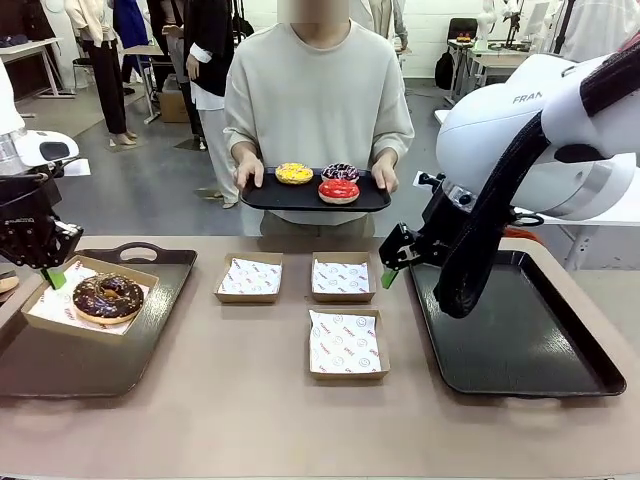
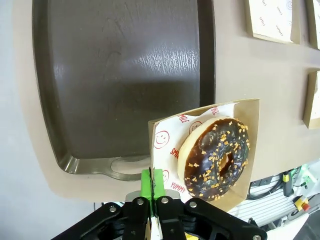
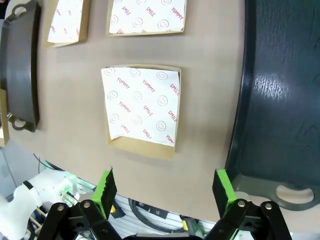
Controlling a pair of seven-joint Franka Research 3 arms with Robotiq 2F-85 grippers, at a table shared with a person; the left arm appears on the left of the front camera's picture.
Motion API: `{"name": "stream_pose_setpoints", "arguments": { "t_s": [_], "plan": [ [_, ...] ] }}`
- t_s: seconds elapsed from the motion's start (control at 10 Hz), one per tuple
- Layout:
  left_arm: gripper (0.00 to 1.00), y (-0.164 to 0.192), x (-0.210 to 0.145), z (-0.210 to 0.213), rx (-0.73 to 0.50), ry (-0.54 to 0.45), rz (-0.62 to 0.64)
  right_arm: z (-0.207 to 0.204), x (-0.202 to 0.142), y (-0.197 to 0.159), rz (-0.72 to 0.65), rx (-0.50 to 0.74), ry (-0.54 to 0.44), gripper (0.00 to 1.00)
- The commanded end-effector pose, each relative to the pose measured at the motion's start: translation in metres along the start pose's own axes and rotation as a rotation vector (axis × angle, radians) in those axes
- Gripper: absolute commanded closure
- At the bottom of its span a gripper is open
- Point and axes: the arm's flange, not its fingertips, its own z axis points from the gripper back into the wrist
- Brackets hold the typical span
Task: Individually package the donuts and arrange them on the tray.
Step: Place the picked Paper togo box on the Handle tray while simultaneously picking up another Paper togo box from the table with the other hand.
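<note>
Chocolate donut (image 2: 216, 159), sprinkled, lies in a paper-lined cardboard box (image 2: 250, 115) just ahead of the left gripper (image 2: 153, 192), which is clenched on the box's near corner over a black tray (image 2: 125, 75). Soft and smudge-prone, the donut is likely best carried by the stiff box rim. The right gripper (image 3: 165, 192) hangs released, an unfilled box (image 3: 142, 107) ahead of it.

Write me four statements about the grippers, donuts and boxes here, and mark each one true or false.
1. The left gripper is shut on the box holding the chocolate donut. True.
2. The right gripper grips an empty box. False: it is open, holding nothing.
3. The person's tray carries the yellow donut, purple donut and red donut. True.
4. Four empty boxes are set out. False: three empty boxes.
</note>
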Motion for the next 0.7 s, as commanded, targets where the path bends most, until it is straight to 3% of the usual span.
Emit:
{"name": "stream_pose_setpoints", "arguments": {
  "t_s": [0.0,0.5,0.6],
  "plan": [
    [0.99,-0.002,-0.004,0.005,-0.013,-0.002,0.003,0.001,-0.001,0.000,0.003,-0.012,-0.002,0.00],
    [0.99,-0.001,-0.002,0.003,-0.002,-0.006,0.000,0.001,0.000,0.000,0.001,0.005,-0.001,0.00],
    [0.99,0.001,-0.005,-0.006,0.009,-0.041,0.026,-0.010,-0.004,0.013,0.021,-0.097,-0.029,0.00]
  ]
}}
